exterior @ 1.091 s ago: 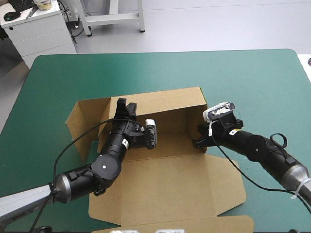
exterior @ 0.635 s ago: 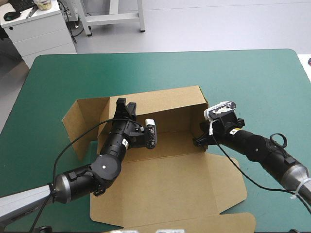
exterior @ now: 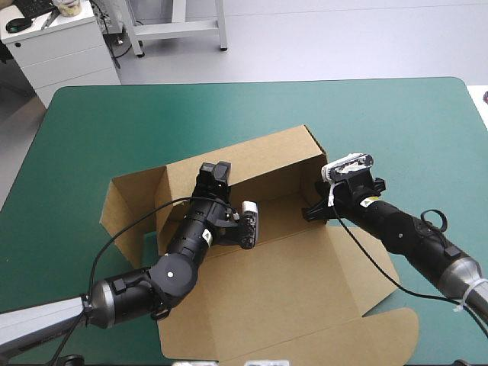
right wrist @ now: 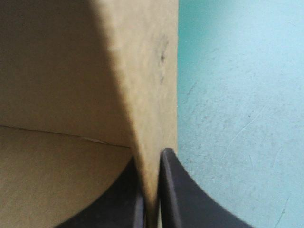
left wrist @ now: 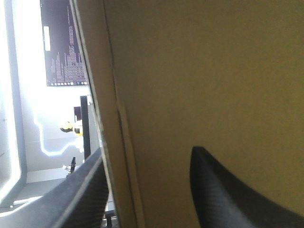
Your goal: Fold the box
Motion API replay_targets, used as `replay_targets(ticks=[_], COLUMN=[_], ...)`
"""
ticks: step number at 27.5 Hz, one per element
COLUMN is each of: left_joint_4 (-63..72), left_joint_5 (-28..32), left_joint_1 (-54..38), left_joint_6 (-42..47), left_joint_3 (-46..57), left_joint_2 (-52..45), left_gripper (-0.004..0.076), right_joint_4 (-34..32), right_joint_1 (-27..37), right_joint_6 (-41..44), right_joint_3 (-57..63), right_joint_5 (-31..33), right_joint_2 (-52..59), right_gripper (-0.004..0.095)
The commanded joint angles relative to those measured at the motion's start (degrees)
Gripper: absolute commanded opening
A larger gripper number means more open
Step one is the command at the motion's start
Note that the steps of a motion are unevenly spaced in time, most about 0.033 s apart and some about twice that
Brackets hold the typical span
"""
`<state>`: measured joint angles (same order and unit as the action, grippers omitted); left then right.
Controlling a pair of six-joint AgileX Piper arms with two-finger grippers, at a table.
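Your right gripper (right wrist: 151,159) is pinched onto the right end wall of the box (exterior: 290,267), mid-table on the cover (exterior: 396,130); your left gripper (left wrist: 147,154), fingers apart, straddles the left end of the raised back wall running left-right between them.

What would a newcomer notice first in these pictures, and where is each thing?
The brown box, half built, lies mid-table on the teal-green cover, its back wall raised and its lid flat toward the near edge. The right gripper is shut on the box's right side wall. The left gripper stands open astride the raised wall toward the box's left end.
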<state>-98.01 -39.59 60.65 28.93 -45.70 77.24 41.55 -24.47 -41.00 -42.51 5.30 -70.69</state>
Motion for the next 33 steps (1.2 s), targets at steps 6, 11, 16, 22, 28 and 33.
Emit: replay_targets(ticks=[6, 11, 16, 22, 28, 33], left_joint_4=[-5.2, -5.2, -4.7, 8.4, 38.1, 59.7], left_joint_5=[-17.6, -19.8, -19.9, -19.7, -15.3, -18.1], left_joint_1=[12.5, 14.8, 15.3, 15.3, 10.1, -1.0], left_joint_6=[0.6, 0.6, 0.6, -7.1, -25.9, -38.9], left_joint_3=[-1.3, -1.3, -1.3, -5.6, -19.9, -34.3], left_joint_2=[-1.4, -1.4, -1.4, -1.4, -1.5, -1.5], left_gripper=[0.0388, 0.0388, 0.0344, 0.0018, 0.0015, 0.0015], right_joint_4=[5.4, 7.2, 7.2, 7.0, 7.0, 7.0], right_joint_1=[0.3, 2.1, 3.2, 3.2, 3.2, 3.2], right_joint_6=[0.7, 0.7, 0.6, 0.5, 0.5, 0.5], right_joint_3=[-4.0, -6.4, -6.9, -6.9, -6.9, -6.9], right_joint_5=[-11.1, -11.1, -10.6, -9.2, -7.9, -5.7], right_joint_2=[-5.2, -7.2, -7.3, -7.3, -7.3, -7.3], right_gripper=[-0.0014, -0.0014, -0.0014, -0.0014, -0.0014, -0.0014])
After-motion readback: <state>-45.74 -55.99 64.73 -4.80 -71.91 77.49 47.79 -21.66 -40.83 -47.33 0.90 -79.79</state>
